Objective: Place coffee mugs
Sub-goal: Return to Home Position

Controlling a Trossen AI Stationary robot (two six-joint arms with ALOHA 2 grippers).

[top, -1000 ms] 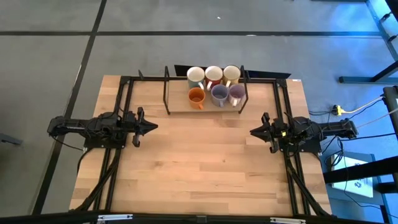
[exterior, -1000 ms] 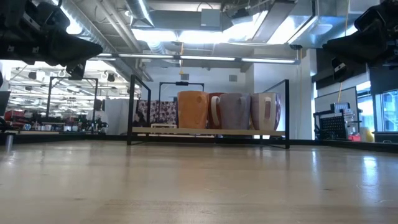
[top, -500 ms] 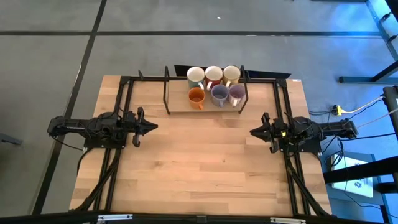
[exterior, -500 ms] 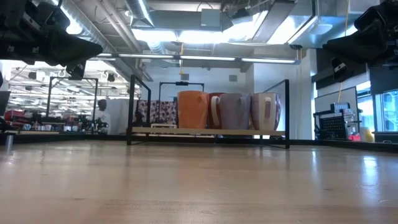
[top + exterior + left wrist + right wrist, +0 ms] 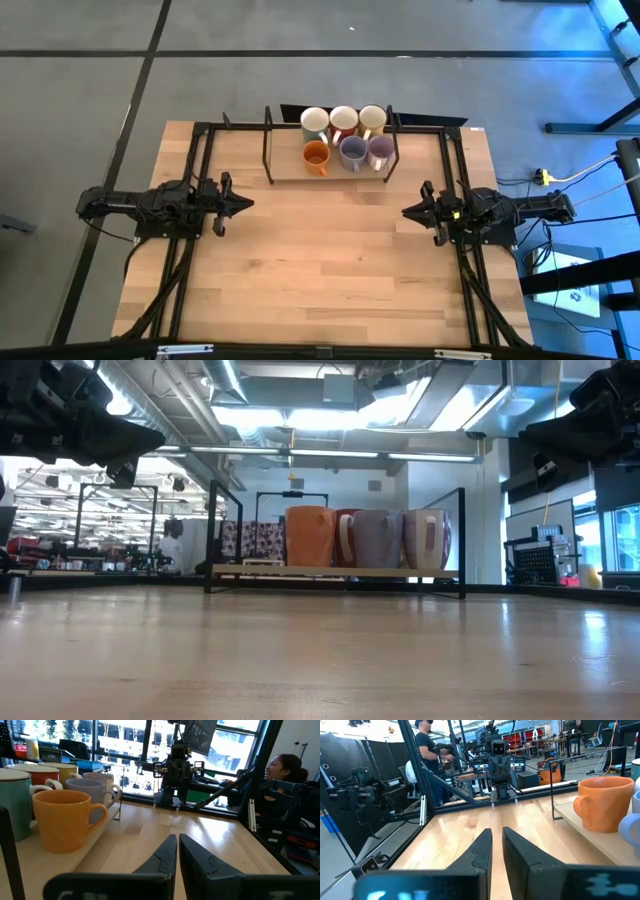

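All six mugs stand on the shelf (image 5: 285,165) at the table's (image 5: 320,270) 12 o'clock edge, bunched toward its 1 o'clock end. The orange mug (image 5: 316,155) and two purple mugs (image 5: 352,152) make the front row, and a green, a red and a yellow mug sit just behind them. By my reading the placing is done and what's left is parking myself. My left gripper (image 5: 247,203) sits at 9 o'clock and my right gripper (image 5: 406,212) at 3 o'clock. Each is raised off the wood and well apart from the shelf, and they point inward at each other across the bare middle. Both pairs of fingers are drawn together with only a sliver between them, and they grasp nothing. My forearms lie stretched out flat along the table's sides, wrists level and fingers horizontal. To finish well I'd make any last settling small and slow. I'd hold the fingers closed so nothing catches, and stay low and outboard so that neither elbow swings toward the shelf's black frame. From my left wrist the orange mug looks near the shelf's front lip, so a brush on the frame could jostle it. I'd want both arms to end up mirrored and at rest, with the whole span from 10 to 2 o'clock left alone.
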